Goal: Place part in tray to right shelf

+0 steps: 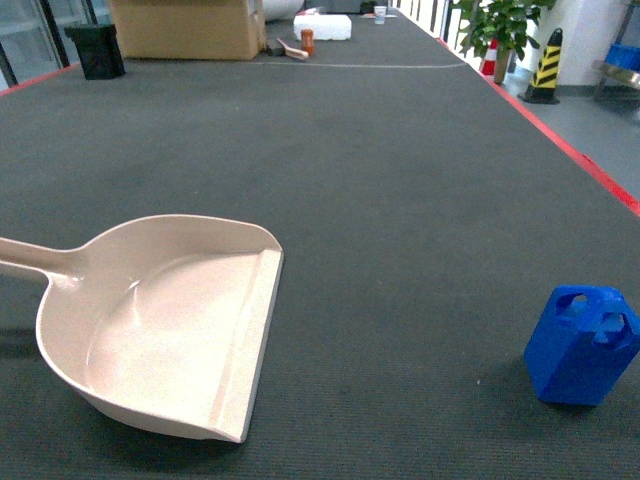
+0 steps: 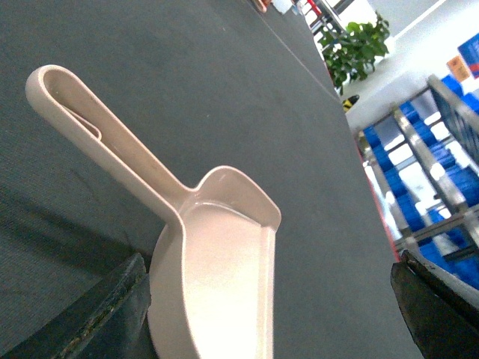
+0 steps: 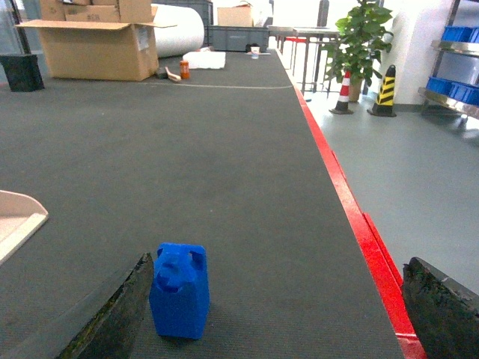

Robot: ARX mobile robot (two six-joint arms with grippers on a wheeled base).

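The blue part (image 1: 582, 345) stands upright on the dark mat (image 1: 380, 180), near its front right corner, close to the red edge strip (image 3: 352, 202). The beige tray (image 1: 165, 325) lies flat near the front left, well apart from the part, with its handle (image 2: 105, 142) pointing left and its flat lip facing right. The left gripper (image 2: 269, 314) is spread wide, clear of the tray. The right gripper (image 3: 277, 314) is spread wide too, with the part well ahead of and below its fingers. The right shelf (image 2: 426, 187) holds blue crates (image 2: 397, 142). A cardboard box (image 3: 93, 48) sits at the far edge; no writing on it can be read.
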